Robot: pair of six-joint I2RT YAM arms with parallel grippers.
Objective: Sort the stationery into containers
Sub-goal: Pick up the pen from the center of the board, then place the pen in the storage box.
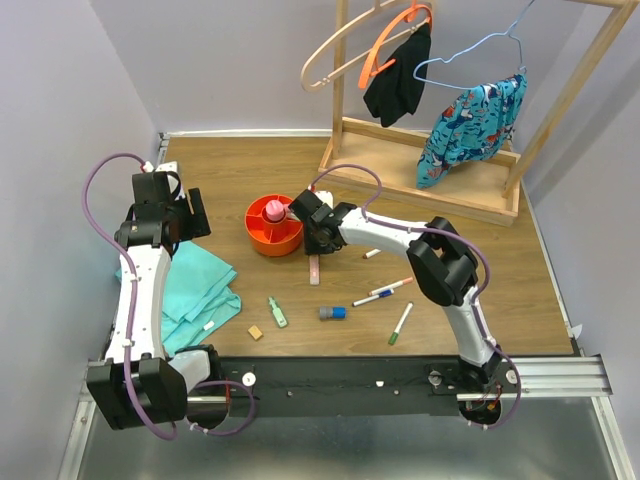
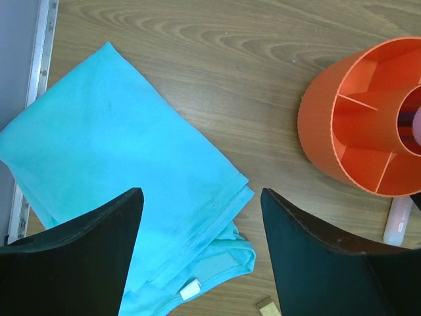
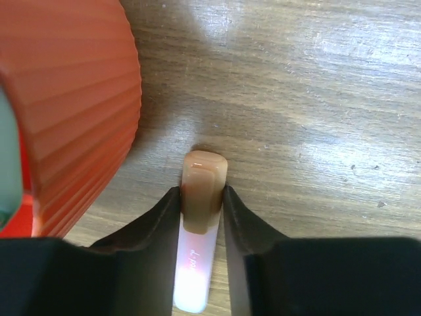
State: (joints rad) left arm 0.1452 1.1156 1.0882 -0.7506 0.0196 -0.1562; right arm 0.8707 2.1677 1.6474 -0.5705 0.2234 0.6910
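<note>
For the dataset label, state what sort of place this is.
Probably a robotics lab bench: robot arms bolted to a metal rail, plain partition walls, staged props like the clothes rack.

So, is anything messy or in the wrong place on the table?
Nothing looks spilled or broken. But stationery lies scattered on the table outside the orange organiser: a green highlighter, thin white markers, a tan cube, a blue-grey piece. The right gripper pinches a pink highlighter lying beside the organiser.

Bright, even overhead light, soft shadows, pale sheen on the table [image 3: 316, 39] (close foreground blurred)
</note>
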